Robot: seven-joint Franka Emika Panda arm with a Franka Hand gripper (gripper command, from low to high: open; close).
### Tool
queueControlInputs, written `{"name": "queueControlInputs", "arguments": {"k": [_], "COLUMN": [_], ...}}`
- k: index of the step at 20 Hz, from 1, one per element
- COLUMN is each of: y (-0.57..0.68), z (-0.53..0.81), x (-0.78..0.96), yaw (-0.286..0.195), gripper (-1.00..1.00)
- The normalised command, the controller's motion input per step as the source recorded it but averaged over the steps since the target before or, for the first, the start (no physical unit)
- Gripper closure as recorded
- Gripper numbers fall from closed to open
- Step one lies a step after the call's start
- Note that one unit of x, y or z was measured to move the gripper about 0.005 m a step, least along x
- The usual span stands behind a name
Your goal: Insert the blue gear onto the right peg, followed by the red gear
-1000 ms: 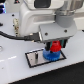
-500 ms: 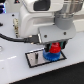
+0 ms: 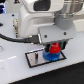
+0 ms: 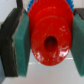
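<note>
Hand point(image 3: 54, 48) clenched on red gear point(image 4: 50, 36), stiff, light, gripped by smooth hub, above blue gear point(image 3: 51, 55).

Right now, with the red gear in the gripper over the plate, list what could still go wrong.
1. The red gear sits clamped between the gripper pads, and no peg shows through its centre hole in the wrist view, so alignment cannot be confirmed; it may land off-centre.
2. The blue gear lies directly below on the grey plate; pressing down misaligned could jam the red gear against it.
3. Opening early could let the red gear tilt or roll off.
</note>
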Motion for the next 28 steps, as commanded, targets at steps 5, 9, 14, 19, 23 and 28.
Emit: {"name": "queueControlInputs", "arguments": {"k": [5,9,14,19,23,28], "y": [-0.04,-0.05,-0.04,-0.13,-0.11,-0.12], "z": [-0.02,0.06,0.28,0.07,-0.09,-0.17], "x": [0.24,0.12,0.05,0.28,0.22,0.2], "yaw": [0.0,0.0,0.0,0.0,0.0,0.0], "gripper": [1.0,1.0,1.0,1.0,1.0,1.0]}}
